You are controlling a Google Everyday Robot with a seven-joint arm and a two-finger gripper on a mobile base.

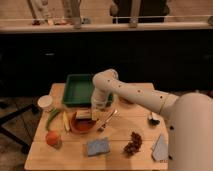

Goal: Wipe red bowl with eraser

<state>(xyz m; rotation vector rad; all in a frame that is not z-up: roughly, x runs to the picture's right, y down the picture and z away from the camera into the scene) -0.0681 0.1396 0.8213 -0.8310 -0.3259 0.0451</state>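
Observation:
The red bowl [81, 125] sits on the wooden table [120, 152], left of centre, in front of the green tray. The eraser [83, 114], a pale cream block, lies over the bowl's far rim. My gripper [94, 112] points down at the bowl's far right edge. It is shut on the eraser and holds it against the bowl. The white arm reaches in from the right and hides part of the table behind the bowl.
A green tray [80, 90] stands behind the bowl. A white cup [46, 103], a green vegetable [52, 118], a banana [65, 120] and an orange fruit [52, 138] lie left. A fork [108, 120], blue sponge [98, 146], dark cluster [133, 143] and grey cloth [160, 148] lie right.

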